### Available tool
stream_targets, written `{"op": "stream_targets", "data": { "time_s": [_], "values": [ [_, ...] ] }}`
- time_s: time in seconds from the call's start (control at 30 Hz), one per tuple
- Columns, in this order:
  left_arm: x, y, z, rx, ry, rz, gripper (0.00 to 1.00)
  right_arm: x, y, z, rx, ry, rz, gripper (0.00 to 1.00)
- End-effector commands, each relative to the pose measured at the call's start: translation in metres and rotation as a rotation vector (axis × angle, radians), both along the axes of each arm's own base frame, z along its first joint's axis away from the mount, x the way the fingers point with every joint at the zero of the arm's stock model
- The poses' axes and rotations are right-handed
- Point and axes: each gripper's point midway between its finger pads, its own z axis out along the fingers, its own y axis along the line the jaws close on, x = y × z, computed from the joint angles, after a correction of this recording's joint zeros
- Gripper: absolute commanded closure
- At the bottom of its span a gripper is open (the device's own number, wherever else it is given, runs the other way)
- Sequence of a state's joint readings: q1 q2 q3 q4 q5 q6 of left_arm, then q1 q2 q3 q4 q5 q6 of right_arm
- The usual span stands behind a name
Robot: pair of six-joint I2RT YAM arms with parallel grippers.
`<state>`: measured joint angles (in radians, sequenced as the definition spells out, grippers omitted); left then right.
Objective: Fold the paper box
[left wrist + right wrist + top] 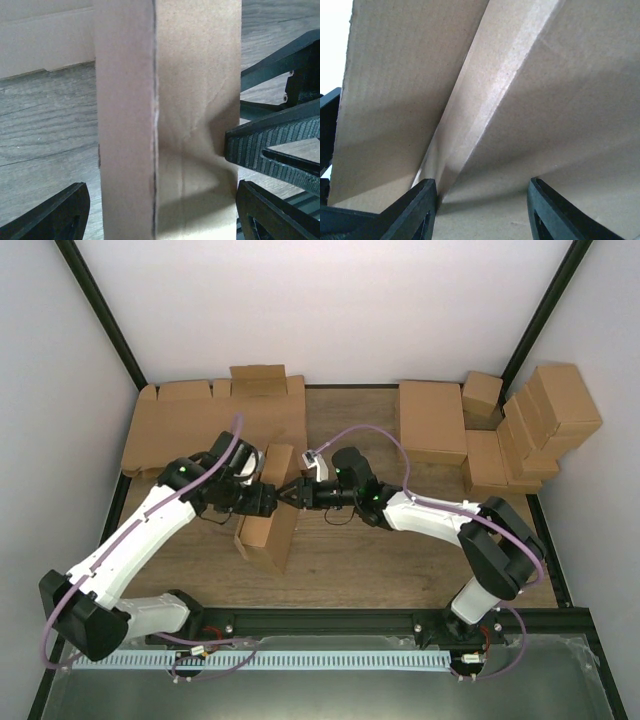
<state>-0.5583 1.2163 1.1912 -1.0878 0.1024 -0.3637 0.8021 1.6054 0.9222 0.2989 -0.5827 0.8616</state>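
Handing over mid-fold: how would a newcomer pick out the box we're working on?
On the wooden table, look at its middle, where the left gripper and right gripper meet. The paper box stands there on edge, half folded, unlike the flat blanks back left and finished boxes back right.

Table (400,560), centre: box (265,535), standing on edge. Left gripper (272,498) just left of it, fingers either side. Right gripper (292,490) just right, apparently touching. Blanks (215,430) rear left; finished boxes (530,430) rear right.
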Motion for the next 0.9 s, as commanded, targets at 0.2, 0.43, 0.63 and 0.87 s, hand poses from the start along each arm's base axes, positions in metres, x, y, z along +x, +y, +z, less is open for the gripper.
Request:
{"op": "stream_targets", "data": {
  "time_s": [0.2, 0.43, 0.63, 0.87],
  "values": [
    [-0.008, -0.009, -0.007, 0.088, 0.031, -0.044, 0.17, -0.004, 0.008, 0.003, -0.014, -0.001, 0.021, 0.48],
    [-0.007, 0.003, -0.006, 0.157, 0.026, -0.01, 0.3, -0.004, 0.001, 0.007, -0.029, -0.019, -0.005, 0.42],
    [-0.006, 0.003, 0.005, 0.14, 0.007, -0.01, 0.37, 0.001, -0.023, 0.035, -0.065, -0.111, -0.109, 0.34],
    [-0.012, -0.012, 0.021, 0.056, -0.008, -0.078, 0.39, 0.008, -0.08, 0.045, -0.177, -0.189, -0.249, 0.29]
  ]
}}
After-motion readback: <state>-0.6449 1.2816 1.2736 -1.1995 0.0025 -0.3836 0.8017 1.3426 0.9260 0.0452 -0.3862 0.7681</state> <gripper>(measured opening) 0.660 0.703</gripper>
